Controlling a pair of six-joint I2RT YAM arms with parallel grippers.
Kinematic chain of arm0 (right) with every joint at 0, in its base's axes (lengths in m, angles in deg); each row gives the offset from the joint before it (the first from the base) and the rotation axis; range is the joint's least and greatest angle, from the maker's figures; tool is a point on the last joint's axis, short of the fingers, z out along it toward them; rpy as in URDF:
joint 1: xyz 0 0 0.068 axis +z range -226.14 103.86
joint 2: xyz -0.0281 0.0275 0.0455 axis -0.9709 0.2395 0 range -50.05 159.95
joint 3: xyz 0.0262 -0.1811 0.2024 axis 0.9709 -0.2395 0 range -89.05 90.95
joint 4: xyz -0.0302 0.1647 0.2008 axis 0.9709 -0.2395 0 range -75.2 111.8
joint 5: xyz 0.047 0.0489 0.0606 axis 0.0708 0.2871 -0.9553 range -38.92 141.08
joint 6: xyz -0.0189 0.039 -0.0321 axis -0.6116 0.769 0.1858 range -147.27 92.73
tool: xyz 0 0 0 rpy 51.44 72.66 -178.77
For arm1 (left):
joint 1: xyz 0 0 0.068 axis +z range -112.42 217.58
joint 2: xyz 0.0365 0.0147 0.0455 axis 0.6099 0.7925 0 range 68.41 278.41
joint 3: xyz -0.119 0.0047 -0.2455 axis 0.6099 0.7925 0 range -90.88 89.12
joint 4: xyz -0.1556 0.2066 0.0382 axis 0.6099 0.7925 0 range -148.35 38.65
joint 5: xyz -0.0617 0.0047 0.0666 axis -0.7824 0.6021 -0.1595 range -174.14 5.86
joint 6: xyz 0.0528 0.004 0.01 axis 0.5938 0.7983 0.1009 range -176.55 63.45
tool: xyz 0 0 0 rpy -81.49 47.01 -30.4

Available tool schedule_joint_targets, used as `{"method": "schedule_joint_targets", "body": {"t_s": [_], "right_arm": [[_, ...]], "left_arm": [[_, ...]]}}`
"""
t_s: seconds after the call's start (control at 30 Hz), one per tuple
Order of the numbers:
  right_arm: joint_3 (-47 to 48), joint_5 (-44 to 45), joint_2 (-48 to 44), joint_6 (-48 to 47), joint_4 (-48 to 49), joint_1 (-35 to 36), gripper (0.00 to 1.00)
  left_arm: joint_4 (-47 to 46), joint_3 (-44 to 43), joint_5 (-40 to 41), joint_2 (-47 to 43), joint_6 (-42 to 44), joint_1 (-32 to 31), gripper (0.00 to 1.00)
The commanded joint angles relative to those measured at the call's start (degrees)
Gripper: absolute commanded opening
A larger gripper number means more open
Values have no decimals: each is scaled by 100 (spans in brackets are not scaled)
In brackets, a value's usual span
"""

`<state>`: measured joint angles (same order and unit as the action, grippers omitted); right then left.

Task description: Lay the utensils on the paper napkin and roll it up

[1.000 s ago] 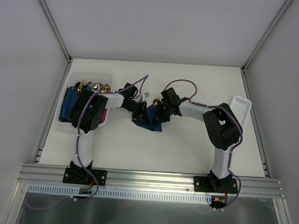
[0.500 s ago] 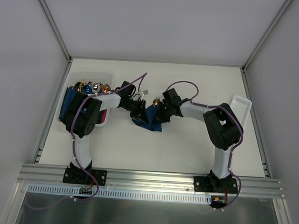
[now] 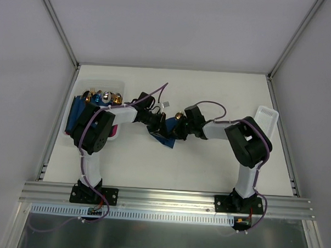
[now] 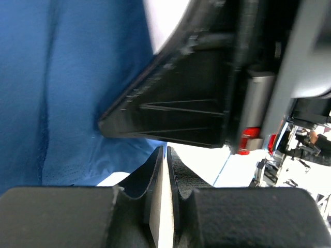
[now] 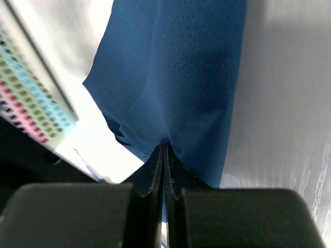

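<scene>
White table (image 3: 152, 167) — plain grey walls (image 3: 175, 25), aluminium rail (image 3: 168, 196) along the near edge

Table: we see the table (image 3: 207, 164) stretching back from the two arm bases at its near edge.
Middle: we find the napkin (image 3: 166, 139) on the table, about midway between the side edges.
Grippers: we see the left gripper (image 3: 162, 124) at the napkin's left side and the right gripper (image 3: 177, 130) at its right side, close together.
Cutlery: we spot a cutlery head (image 3: 178, 116) at the napkin's rear, between the grippers.
Left rear: we see a bin (image 3: 101, 83) at the left edge, rolls (image 3: 77, 114) lying in it.
Right: we see a tray (image 3: 267, 118) along the right edge, well apart from the napkin.
</scene>
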<state>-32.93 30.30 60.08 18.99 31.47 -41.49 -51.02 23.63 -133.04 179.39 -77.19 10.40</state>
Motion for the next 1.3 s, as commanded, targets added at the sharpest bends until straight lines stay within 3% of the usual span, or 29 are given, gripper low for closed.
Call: {"method": "schedule_joint_targets", "body": {"t_s": [0.0,0.47,0.57,0.7,0.8,1.27], "right_arm": [[-732,609,203,734,-414,85,0],[-805,742,-122,762,-352,59,0],[-673,715,-219,586,-422,41,8],[-418,628,-482,139,-580,-37,27],[-234,461,-641,-108,-624,-169,31],[760,-313,-396,-1558,-1380,-969,30]], "left_arm": [[-232,107,47,117,-168,2,6],[-127,239,627,539,-28,230,3],[-4,239,821,635,86,231,2],[224,186,979,732,271,231,1],[365,212,1137,706,473,231,1],[989,-77,1120,732,1159,213,2]]}}
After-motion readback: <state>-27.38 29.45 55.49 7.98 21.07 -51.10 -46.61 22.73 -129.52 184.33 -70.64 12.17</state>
